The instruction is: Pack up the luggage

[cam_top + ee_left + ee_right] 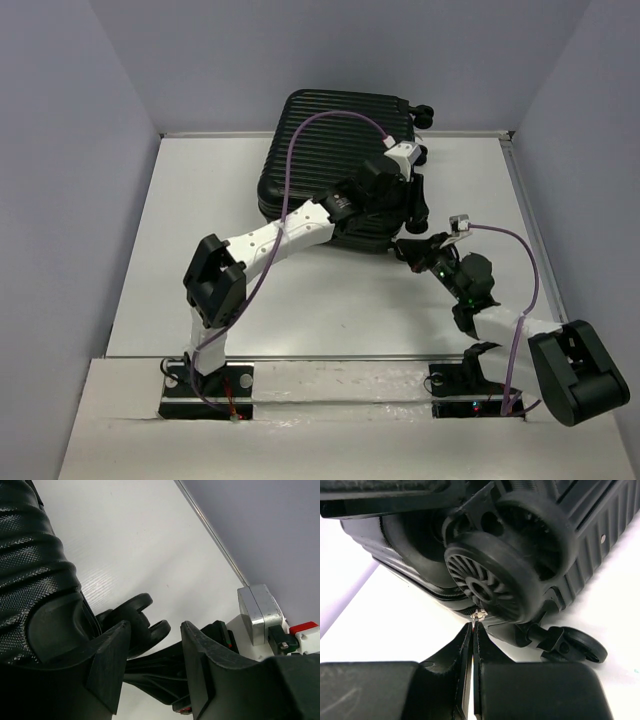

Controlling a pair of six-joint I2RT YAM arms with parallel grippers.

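Right gripper (473, 627) fingers are pressed together to a hairline slit. A small silver tab (479, 614), probably a zip pull, sits right at their tips, but I cannot tell whether it is pinched. Just beyond is a wheel (490, 580) on the near right corner of the luggage (335, 150).

Left gripper (155, 630) is released, its fingers spread. It sits against that same corner, with a wheel showing in the gap beyond.

The luggage lies flat on a broad face at the far middle of the table (200, 250). It looks closed. Its wheeled end points right, so I judge the long axis to run left to right.

The shell should be stiff and textured but too wide for either gripper to span, and the bulk suggests weight. It will more likely slide than lift. Good holds are small parts: the pull tab, a wheel fork or the seam edge. One arm bracing the corner should stop it skating while the other tugs the zip.
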